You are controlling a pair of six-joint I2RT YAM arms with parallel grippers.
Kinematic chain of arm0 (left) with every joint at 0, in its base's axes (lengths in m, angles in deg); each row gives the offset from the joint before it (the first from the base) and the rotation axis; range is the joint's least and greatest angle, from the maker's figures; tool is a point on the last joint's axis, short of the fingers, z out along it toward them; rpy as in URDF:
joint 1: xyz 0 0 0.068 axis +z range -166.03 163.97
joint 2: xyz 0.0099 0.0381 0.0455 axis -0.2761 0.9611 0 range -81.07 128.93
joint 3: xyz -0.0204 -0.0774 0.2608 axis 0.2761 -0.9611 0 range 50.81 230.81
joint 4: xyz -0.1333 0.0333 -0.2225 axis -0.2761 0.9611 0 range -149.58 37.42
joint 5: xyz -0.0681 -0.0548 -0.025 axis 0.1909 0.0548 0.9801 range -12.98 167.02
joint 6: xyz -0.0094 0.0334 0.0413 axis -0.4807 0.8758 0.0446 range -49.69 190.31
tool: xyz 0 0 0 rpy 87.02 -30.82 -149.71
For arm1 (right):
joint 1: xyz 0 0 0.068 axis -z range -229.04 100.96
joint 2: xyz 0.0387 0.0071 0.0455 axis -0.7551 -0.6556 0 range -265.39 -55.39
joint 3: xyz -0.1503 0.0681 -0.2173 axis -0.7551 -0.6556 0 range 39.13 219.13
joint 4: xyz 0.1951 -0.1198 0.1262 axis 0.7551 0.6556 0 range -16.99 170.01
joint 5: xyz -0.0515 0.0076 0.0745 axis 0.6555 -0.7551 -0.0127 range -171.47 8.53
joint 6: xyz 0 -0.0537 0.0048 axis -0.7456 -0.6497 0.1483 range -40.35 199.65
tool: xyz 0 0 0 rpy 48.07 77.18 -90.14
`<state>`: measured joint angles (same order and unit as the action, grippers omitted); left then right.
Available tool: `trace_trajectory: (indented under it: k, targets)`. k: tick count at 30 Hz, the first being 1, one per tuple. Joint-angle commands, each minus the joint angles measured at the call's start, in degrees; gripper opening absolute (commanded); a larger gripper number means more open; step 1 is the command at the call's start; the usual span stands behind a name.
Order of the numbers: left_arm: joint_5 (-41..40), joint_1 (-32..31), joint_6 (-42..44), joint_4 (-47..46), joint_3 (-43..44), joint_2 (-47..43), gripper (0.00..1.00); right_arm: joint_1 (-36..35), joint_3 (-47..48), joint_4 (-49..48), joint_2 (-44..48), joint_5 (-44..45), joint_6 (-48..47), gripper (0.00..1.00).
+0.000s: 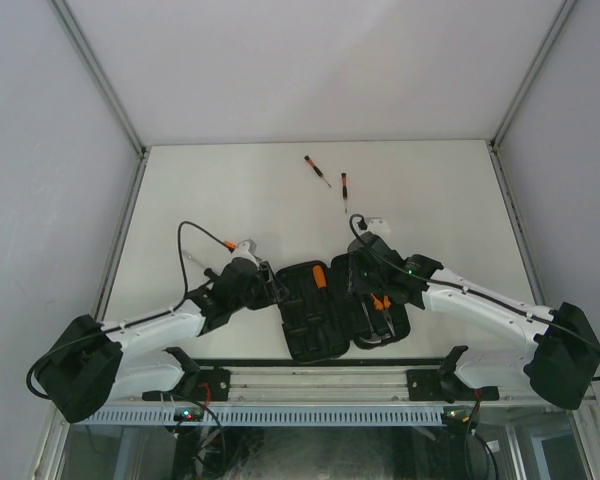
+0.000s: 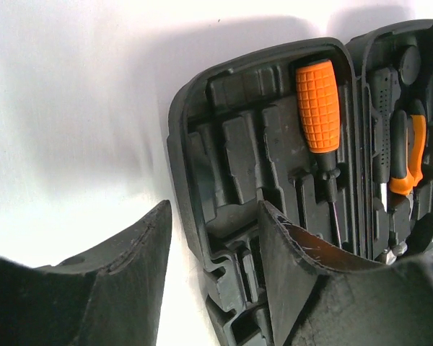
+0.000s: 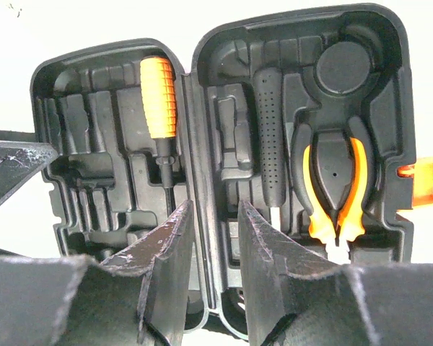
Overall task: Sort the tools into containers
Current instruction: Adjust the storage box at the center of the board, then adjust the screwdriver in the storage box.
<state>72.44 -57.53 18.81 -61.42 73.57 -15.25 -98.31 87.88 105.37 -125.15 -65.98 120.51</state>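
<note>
A black plastic hinged tool case (image 1: 315,322) lies opened flat close to the near edge of the white worktop (image 1: 230,190), about midway along it, with its moulded slots facing up. In its left half, a screwdriver with a fat knurled orange handle (image 3: 159,97) sits in a slot beside the hinge. In the right half, a pair of pliers with orange-and-black grips (image 3: 335,184) is seated next to a black dotted-handle tool (image 3: 270,137) (its kind cannot be told). A small orange latch (image 3: 424,180) juts from the case's right rim.

The left gripper (image 2: 213,249) hovers at the case's left side, spread wide with nothing between its fingers (image 2: 296,274). One finger is over the left half of the case, the other over bare worktop. The right gripper (image 3: 215,241) hangs above the hinge line, parted by a narrower gap, and it too is empty.

Toward the far edge, well apart from the case, lie two loose tools with orange-and-black handles. They are a slanted thin screwdriver (image 1: 317,170) and, just to its right, a second thin screwdriver (image 1: 344,188) lying nearly square to the near edge.
</note>
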Motion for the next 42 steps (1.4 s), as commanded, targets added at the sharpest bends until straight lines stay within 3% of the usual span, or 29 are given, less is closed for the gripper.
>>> trace_trajectory:
  k: [1,20,42]
  targets:
    - [-1.1,-0.2,2.8,0.4,3.7,-1.0,0.55,-0.6,0.0,-2.6,0.9,-0.2,-0.6,0.31]
    - [2.5,0.2,4.0,-2.4,3.3,2.8,0.54,-3.1,4.7,-4.5,-5.5,-3.0,-1.9,0.28]
    - [4.9,0.4,3.9,-5.1,2.7,4.7,0.39,-3.1,11.8,-5.9,-21.1,-5.7,-4.3,0.2]
